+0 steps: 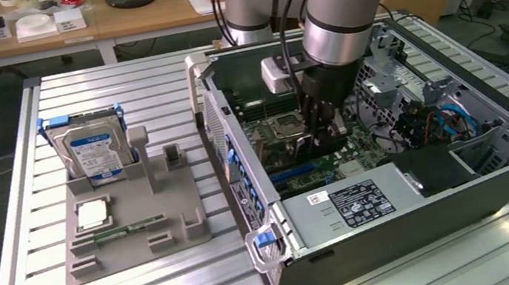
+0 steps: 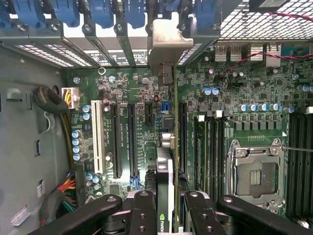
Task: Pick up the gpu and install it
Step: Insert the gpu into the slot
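- gpu [image 2: 165, 178] is standing on edge inside the open computer case [image 1: 412, 202]. It is a thin black card, and its silvery end bracket [image 2: 166, 41] is facing the case's slotted rear wall.
- The gripper [image 2: 166, 208] is clamping the gpu, with a finger [image 2: 143, 210] pressing on each flat side.
- The card is running parallel to the long black slots [image 2: 117, 142] on the motherboard [image 2: 142, 88]. Whether it is touching the board I cannot tell.
- Room is looking tight, with case walls all around and cables [image 1: 431, 121] bunching toward the exterior view's right.
- On the exterior view's left, well apart from the case, a grey tray [image 1: 177, 228] is holding a hard drive [image 1: 91, 150] upright. A square chip [image 1: 93, 214] and a memory stick [image 1: 132, 227] are lying flat in it.
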